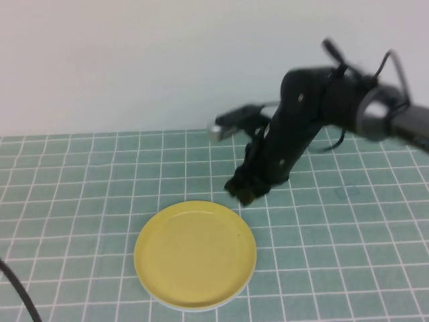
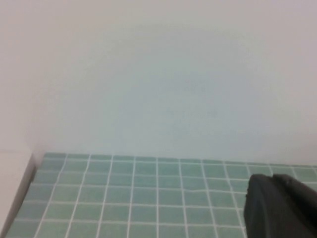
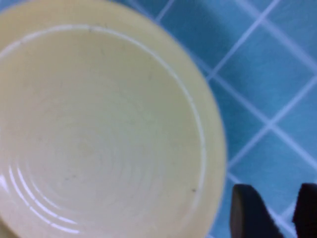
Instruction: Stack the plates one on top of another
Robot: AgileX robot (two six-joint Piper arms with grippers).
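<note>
The yellow plate [image 1: 195, 252] lies on the green grid mat, on top of a stack. A thin white rim [image 1: 194, 308] of a plate under it shows at its near edge. The light blue plate is hidden. My right gripper [image 1: 242, 191] hangs just above the mat at the yellow plate's far right edge, open and empty. In the right wrist view its gripper [image 3: 277, 198] is beside the yellow plate [image 3: 99, 129], not touching it. My left gripper [image 2: 271, 177] shows only in the left wrist view, shut, empty, high over the mat and facing the wall.
The green grid mat [image 1: 348, 221] covers the table up to a plain white wall [image 1: 134, 60]. A black cable [image 1: 17, 288] crosses the near left corner. The right arm [image 1: 315, 114] reaches in from the right.
</note>
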